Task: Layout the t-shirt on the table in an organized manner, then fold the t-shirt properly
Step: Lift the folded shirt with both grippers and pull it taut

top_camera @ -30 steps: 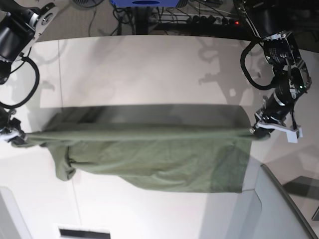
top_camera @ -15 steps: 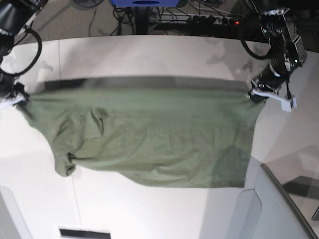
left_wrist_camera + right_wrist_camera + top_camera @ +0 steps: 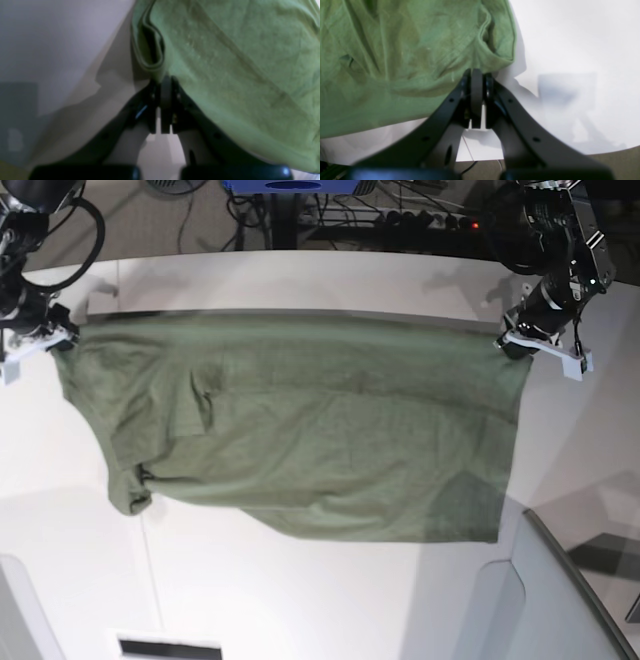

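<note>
I see the shirt [image 3: 300, 435] spread wide over the white bench [image 3: 300, 600]. Left end effector [image 3: 512, 346] is pinched onto one top corner and right end effector [image 3: 58, 340] onto the other, with both arms reaching to the far side.

The big smooth white table [image 3: 300, 600] has a curved far edge and a thin dark line running down its near left part. On it lies the soft olive-green cotton t-shirt [image 3: 300, 430], spread wide from left to right with many small wrinkles. Its lower part rests on the white top, and one short sleeve is bunched at the lower left. A grey slanted panel [image 3: 560, 600] sits at the near right corner.
</note>
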